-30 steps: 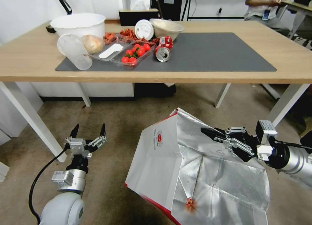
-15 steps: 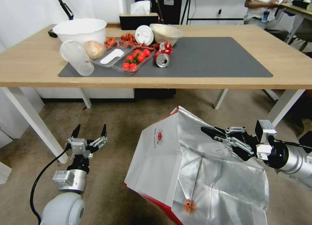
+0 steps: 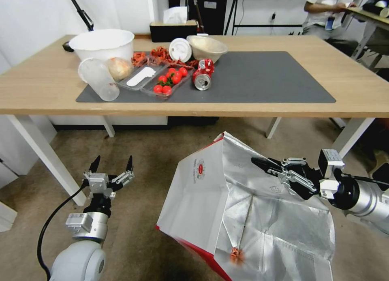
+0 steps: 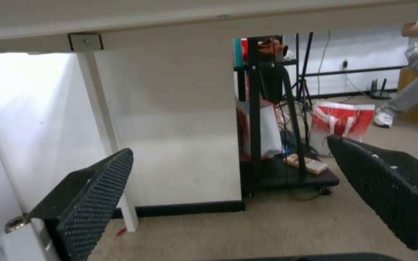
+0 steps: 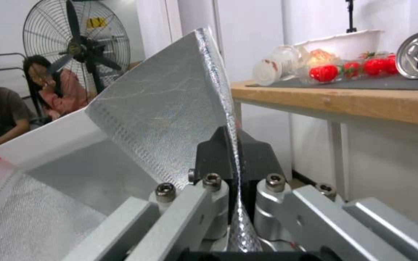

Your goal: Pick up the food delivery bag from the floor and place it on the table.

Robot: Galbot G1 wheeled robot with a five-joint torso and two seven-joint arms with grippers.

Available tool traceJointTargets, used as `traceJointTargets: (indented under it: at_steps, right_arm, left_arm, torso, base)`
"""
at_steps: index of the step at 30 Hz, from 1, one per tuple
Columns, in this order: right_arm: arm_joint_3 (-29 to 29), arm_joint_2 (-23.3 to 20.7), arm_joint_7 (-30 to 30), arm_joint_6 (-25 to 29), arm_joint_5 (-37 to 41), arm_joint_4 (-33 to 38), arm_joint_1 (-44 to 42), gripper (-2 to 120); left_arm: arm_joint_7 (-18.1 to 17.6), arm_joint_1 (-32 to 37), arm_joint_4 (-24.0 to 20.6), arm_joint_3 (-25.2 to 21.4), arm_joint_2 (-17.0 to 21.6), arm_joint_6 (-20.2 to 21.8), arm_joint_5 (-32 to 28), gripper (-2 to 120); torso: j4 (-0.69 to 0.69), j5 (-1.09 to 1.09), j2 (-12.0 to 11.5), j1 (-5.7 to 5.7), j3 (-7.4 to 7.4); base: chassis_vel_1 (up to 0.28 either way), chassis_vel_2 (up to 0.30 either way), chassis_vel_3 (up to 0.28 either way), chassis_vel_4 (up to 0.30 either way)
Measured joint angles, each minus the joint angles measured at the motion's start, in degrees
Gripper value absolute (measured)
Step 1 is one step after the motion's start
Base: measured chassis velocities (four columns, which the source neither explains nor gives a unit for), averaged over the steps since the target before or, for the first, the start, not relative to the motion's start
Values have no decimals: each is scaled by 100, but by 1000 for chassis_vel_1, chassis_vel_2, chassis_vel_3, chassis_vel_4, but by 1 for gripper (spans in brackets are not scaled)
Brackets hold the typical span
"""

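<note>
The food delivery bag [image 3: 210, 208] hangs in front of me at about 5 o'clock in my head view, its foil wall pinched flat in my right gripper [image 3: 261, 164], whose jaws are closed on the rim with nothing else between them. Over the last second the tabletop [image 3: 356, 82] has slid lower in my head view while bag and arms kept their places, so I judge my torso is rising and the bag is lifting off the floor [image 3: 150, 159]. The tabletop edge lies toward 12 o'clock, beyond the bag. My left gripper [image 3: 111, 163] waits at 8 o'clock, fingers spread wide, holding nothing. Bare grey mat [image 3: 275, 76] lies at 1 o'clock, right of the can [image 3: 202, 80].
</note>
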Motion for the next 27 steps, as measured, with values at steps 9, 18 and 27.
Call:
traceJointTargets:
  at_steps: [9, 18, 27]
  right_arm:
    - [44, 67, -6, 22, -81, -17, -44, 0]
    - [47, 123, -8, 33, -140, -24, -61, 0]
    - [62, 122, -14, 44, -163, -24, -70, 0]
  left_arm:
    - [114, 79, -114, -8, 62, 254, 64, 100]
    - [74, 65, -98, -21, 90, 273, 60, 100]
    - [64, 76, -113, -24, 80, 296, 66, 100]
  torso:
    - [0, 0, 219, 70, 147]
    - [0, 0, 428, 142, 285]
    - [0, 0, 604, 207, 397]
  base:
    - [0, 0, 0, 0]
    - [0, 0, 0, 0]
    - [0, 0, 0, 0]
